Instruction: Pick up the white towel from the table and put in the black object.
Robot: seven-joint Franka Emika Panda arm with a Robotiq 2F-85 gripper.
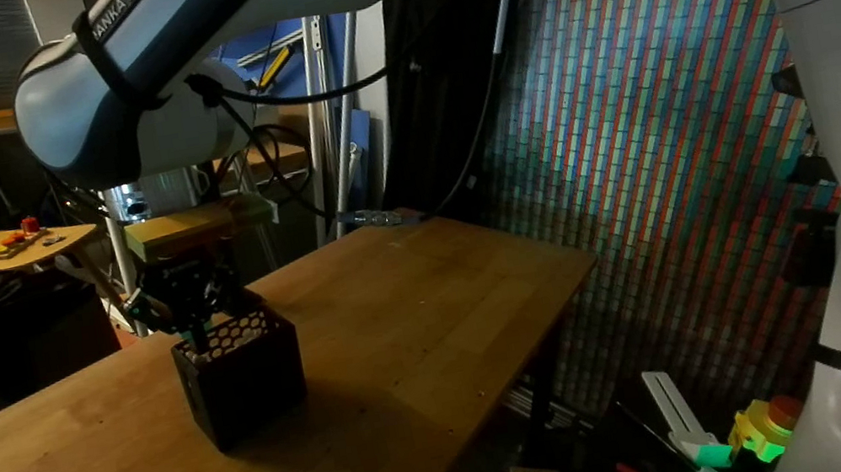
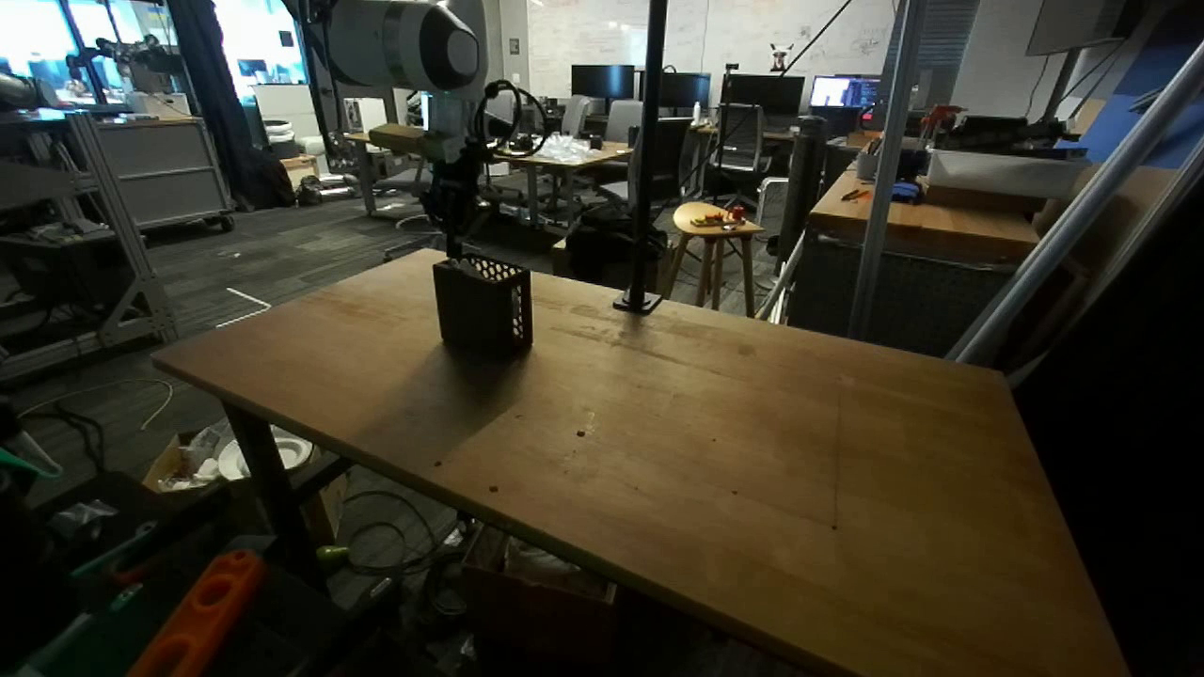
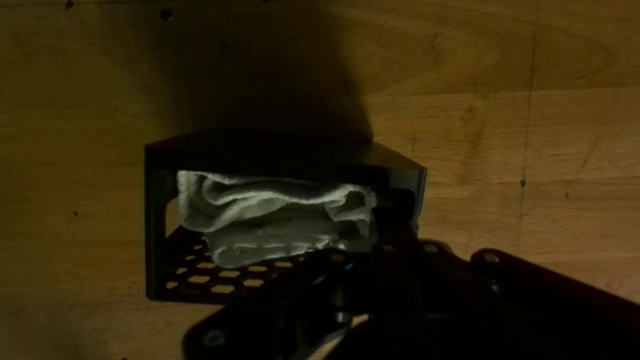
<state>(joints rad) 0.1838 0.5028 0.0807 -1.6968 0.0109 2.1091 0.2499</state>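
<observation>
The black object [image 1: 262,386], a crate with perforated sides, stands upright on the wooden table [image 1: 416,313] in both exterior views. Folded and rumpled, the white towel [image 3: 260,200] lies inside it in the wrist view, below the rim. My gripper [image 3: 395,215] points down into the crate at one end, its dark fingers together beside the towel's end. No cloth shows pinched between them, though the tips are very dark. In an exterior view the gripper [image 2: 454,246] meets the crate's top opening from above; the crate's wall hides the lowest part of the fingers.
A black post [image 2: 638,296] rises from the table's edge near the crate. A cable with a clear connector [image 1: 379,217] lies at the table's far corner. Beyond the table stands a small wooden stool [image 2: 710,221] with toys on it.
</observation>
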